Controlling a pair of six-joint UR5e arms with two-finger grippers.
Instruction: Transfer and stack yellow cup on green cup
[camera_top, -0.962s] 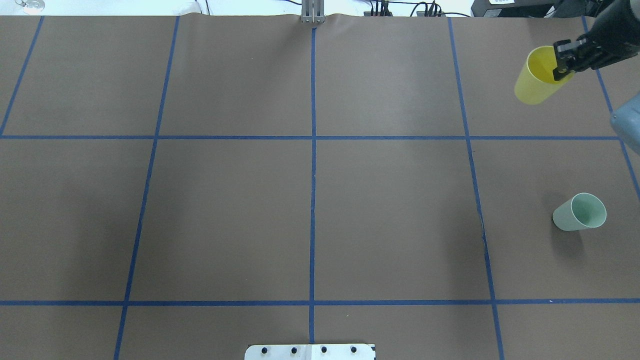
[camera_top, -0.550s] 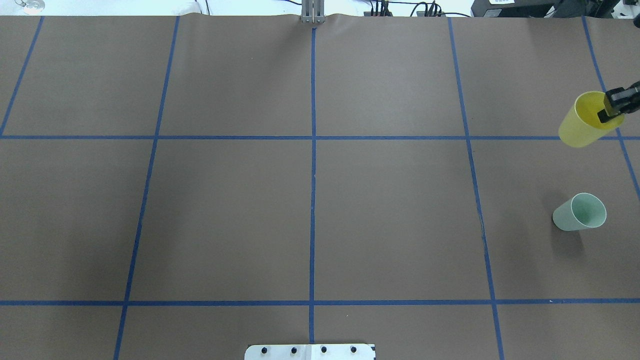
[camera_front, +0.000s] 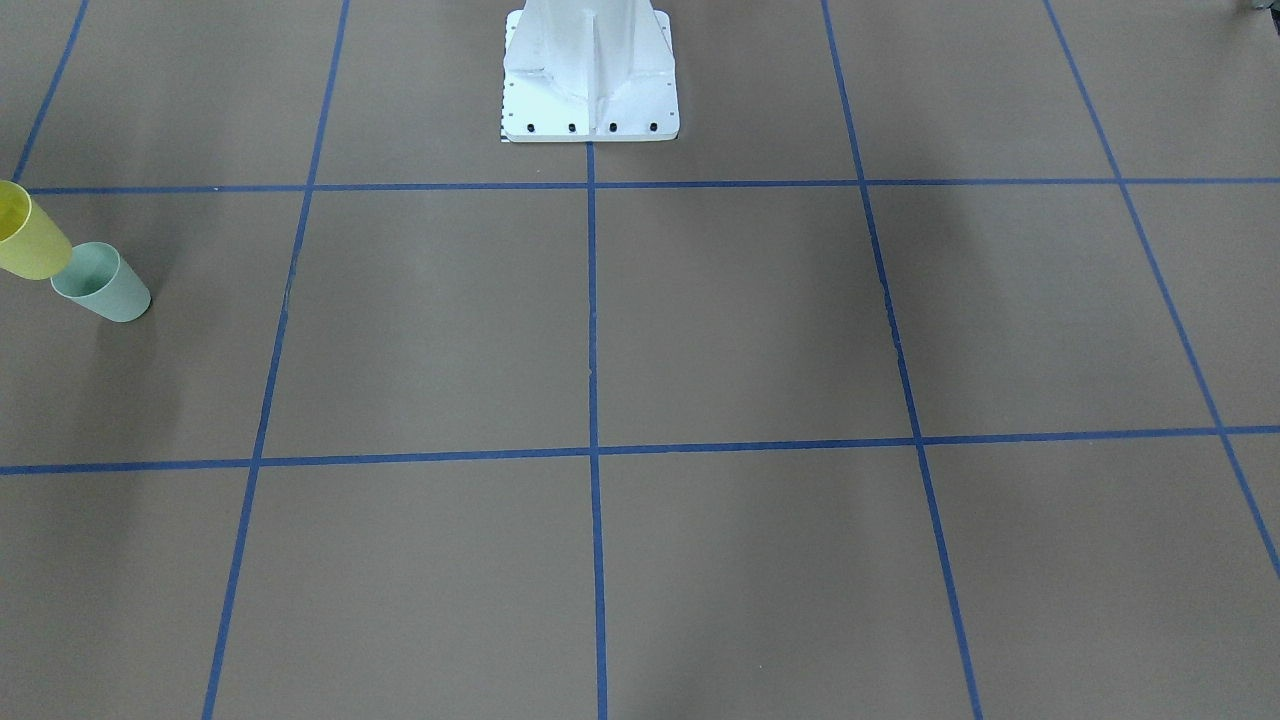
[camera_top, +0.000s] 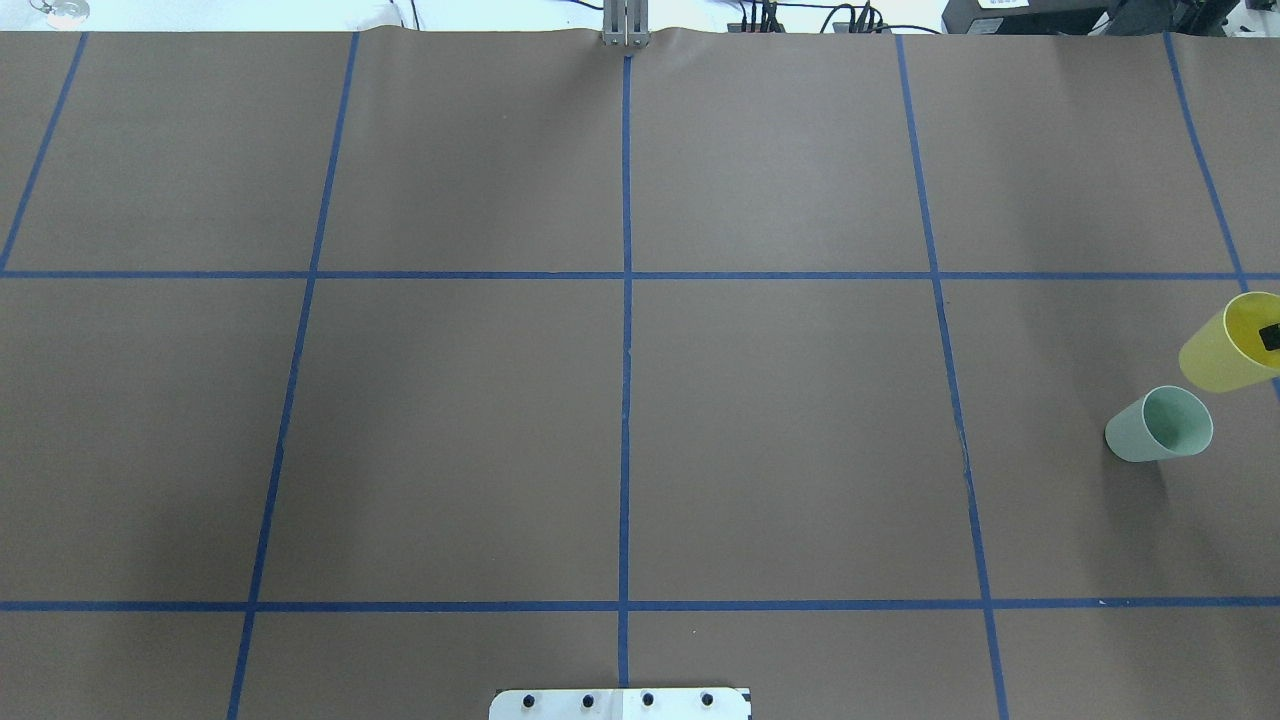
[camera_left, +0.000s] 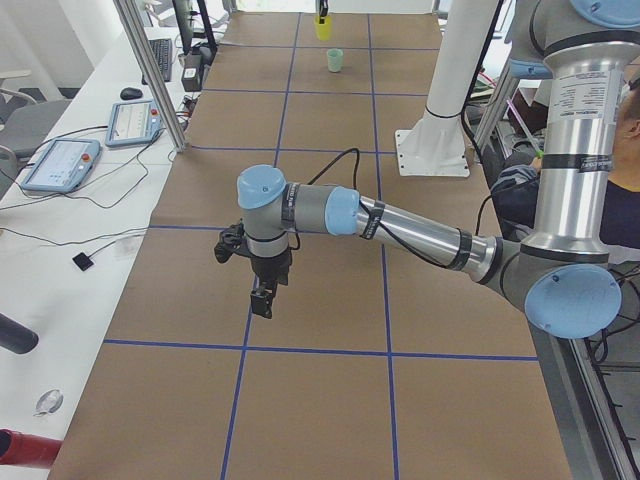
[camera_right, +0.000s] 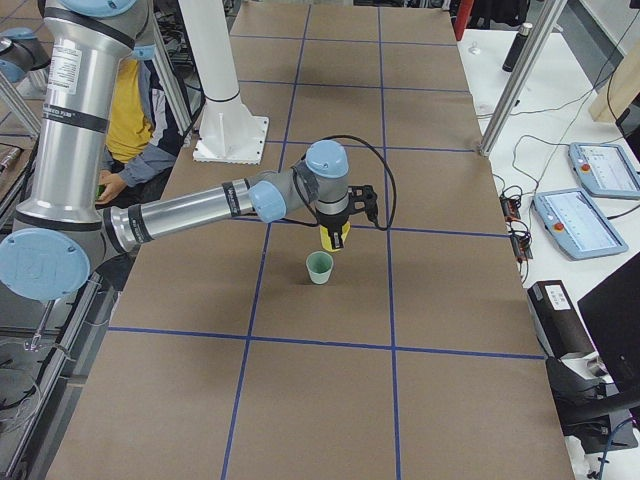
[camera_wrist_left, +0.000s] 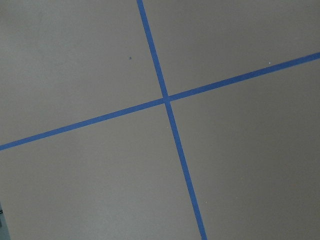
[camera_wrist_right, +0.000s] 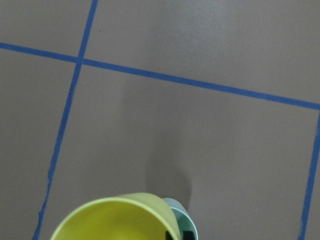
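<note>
Aloft, yellow cup (camera_top: 1218, 352) hangs just beside green cup (camera_top: 1158, 425) rim.

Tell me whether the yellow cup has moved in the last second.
Yes. The yellow cup came down the picture and rightward, closing on the green cup, which stayed put.

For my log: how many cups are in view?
2. The yellow cup hangs in the right jaws near the table's right edge; the green cup stands beside it. None seems hidden.
</note>
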